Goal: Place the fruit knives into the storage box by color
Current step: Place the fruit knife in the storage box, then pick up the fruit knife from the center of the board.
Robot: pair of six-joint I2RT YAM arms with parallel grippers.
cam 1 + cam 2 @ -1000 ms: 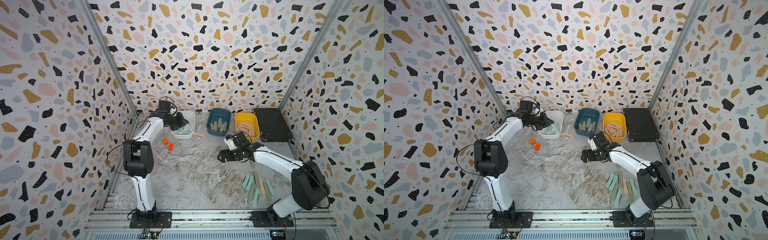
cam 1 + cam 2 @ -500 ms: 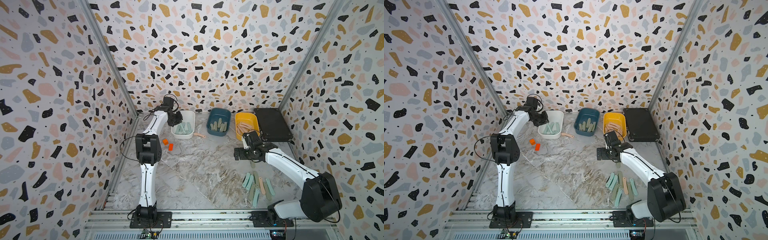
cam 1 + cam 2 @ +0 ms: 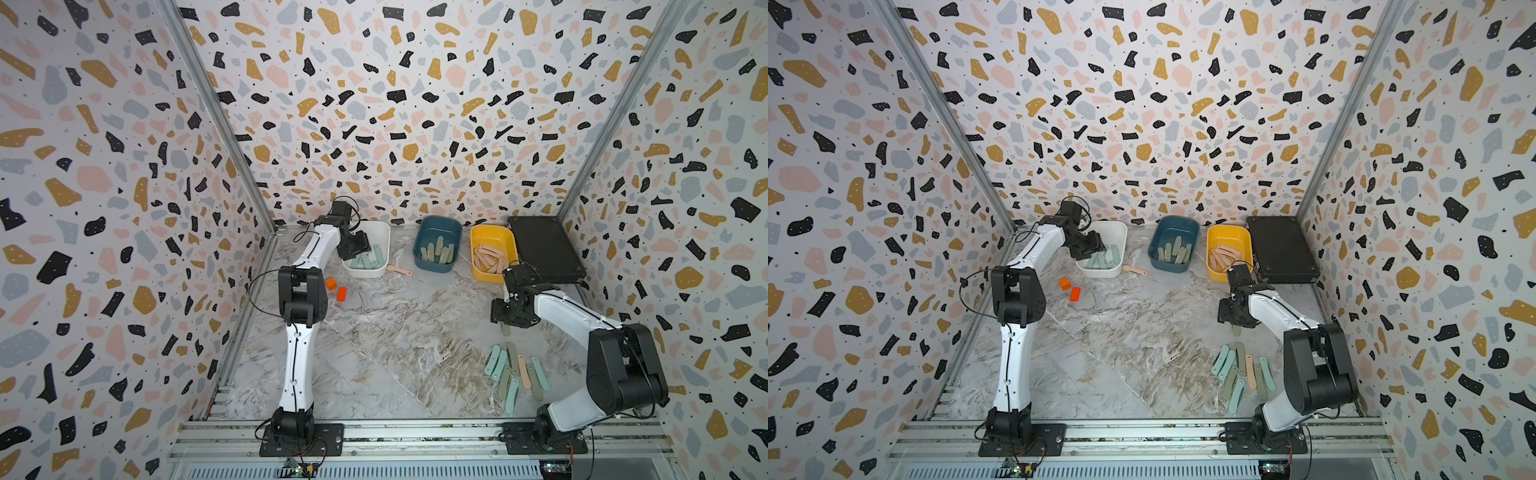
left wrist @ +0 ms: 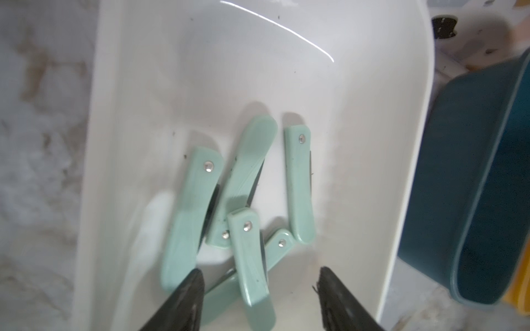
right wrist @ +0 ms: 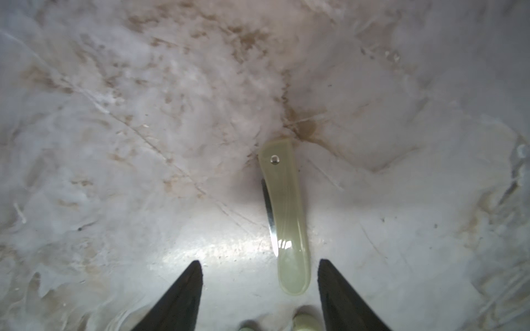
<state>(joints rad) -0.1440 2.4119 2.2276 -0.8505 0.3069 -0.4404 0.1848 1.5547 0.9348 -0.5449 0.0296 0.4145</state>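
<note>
In both top views my left gripper (image 3: 355, 247) hangs over the white storage box (image 3: 380, 272). In the left wrist view it (image 4: 261, 272) is open, with several mint-blue fruit knives (image 4: 298, 186) lying loose in the box below. My right gripper (image 3: 505, 316) is low over the table, open. In the right wrist view its fingers (image 5: 259, 263) straddle the near end of a sage green knife (image 5: 286, 215) without touching it. The teal box (image 3: 436, 224) holds green knives and the yellow box (image 3: 490, 232) holds pink ones.
A cluster of mixed knives (image 3: 515, 374) lies on the table near the right arm's base. One pink knife (image 3: 400, 270) lies between the white and teal boxes. Two orange blocks (image 3: 336, 289) sit beside the left arm. A flat black case (image 3: 544, 249) stands right of the yellow box.
The left gripper has opened over the white box and a mint knife now lies free there. The right arm has swung from the table's middle to over a green knife, its jaws narrower.
</note>
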